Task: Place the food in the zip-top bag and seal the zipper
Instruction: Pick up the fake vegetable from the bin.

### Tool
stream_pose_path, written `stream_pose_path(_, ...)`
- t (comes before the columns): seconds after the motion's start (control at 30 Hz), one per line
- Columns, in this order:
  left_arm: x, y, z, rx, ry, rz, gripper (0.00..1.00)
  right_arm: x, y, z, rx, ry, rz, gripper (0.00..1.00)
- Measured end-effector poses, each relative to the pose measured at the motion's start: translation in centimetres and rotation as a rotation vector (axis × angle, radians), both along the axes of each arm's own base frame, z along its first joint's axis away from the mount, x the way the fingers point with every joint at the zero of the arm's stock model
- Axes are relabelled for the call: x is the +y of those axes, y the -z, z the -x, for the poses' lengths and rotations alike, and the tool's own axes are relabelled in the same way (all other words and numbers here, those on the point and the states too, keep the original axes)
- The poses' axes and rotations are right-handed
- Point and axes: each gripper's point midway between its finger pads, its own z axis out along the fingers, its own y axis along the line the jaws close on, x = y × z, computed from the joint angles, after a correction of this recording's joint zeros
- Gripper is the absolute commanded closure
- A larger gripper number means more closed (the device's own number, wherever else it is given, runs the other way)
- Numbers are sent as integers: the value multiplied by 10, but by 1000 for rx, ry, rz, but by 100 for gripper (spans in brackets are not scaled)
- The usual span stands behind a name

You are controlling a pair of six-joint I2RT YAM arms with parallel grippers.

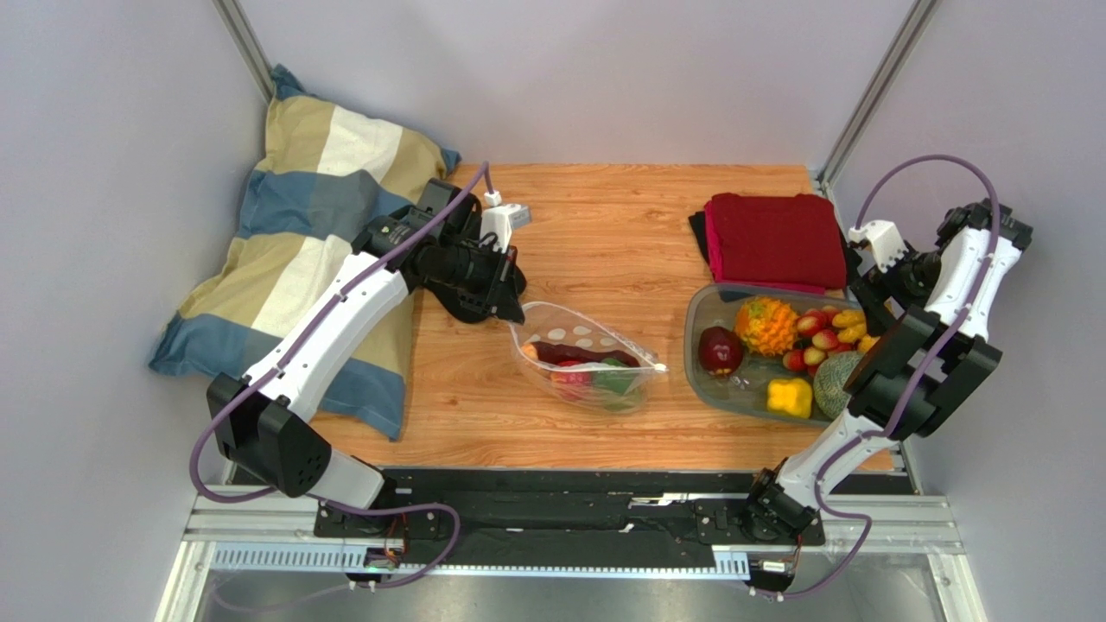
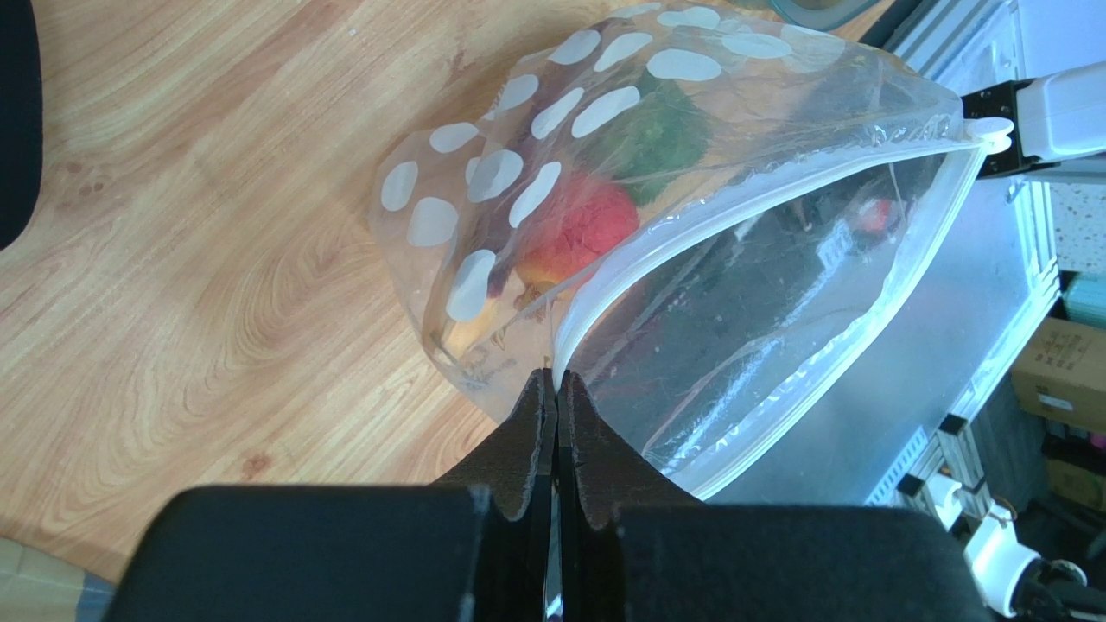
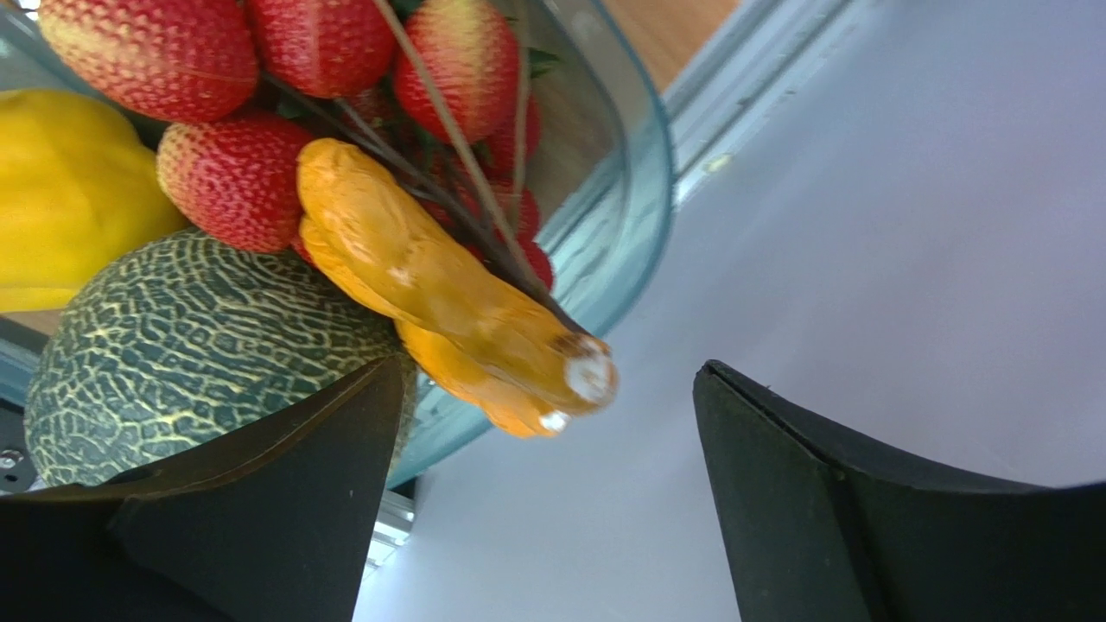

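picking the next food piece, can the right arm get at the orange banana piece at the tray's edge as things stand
Probably yes: the right gripper is open, and the banana piece juts over the tray rim between its fingers, nothing blocking.

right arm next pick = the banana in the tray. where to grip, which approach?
Grip the banana at its white-tipped free end, which pokes out over the tray rim. Come from outside the tray, jaws across its narrow width; the rest is wedged among strawberries and the melon. The open right gripper straddles that end.
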Motion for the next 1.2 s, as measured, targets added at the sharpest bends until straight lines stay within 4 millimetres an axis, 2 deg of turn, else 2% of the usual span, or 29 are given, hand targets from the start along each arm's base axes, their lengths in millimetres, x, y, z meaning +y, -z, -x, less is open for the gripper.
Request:
stream_pose_path(0.03,0,0,0,0,0,0,100,2,3,1,8,-5,-7,16)
stream_pose_path(0.13,0,0,0,0,0,0,100,9,11,4,24,-18,-31,27)
stream_pose_path(0.17,0,0,0,0,0,0,100,12,12,2,22,-23,-38,34)
stream_pose_path(0.23,0,0,0,0,0,0,100,14,11,1,19,-28,-42,37)
stream_pose_path(0.37,0,0,0,0,0,0,100,19,13,-1,18,-44,-52,52)
stream_pose_path(0.53,0,0,0,0,0,0,100,24,6,1,1,-59,-41,61)
stream_pose_path(0.73,0,0,0,1,0,0,100,31,-14,16,-31,-96,18,79)
stream_pose_path(0.77,0,0,0,1,1,0,100,31,-18,18,-40,-102,30,87)
stream_pose_path(0.87,-1,1,0,6,2,0,100,32,-31,22,-67,-120,69,100)
stream_pose_path(1.1,-2,4,-1,15,3,-1,100,41,-66,28,-169,-145,132,100)
stream_pose_path(1.2,-2,4,-1,16,4,-1,100,62,-93,26,-277,-174,129,100)
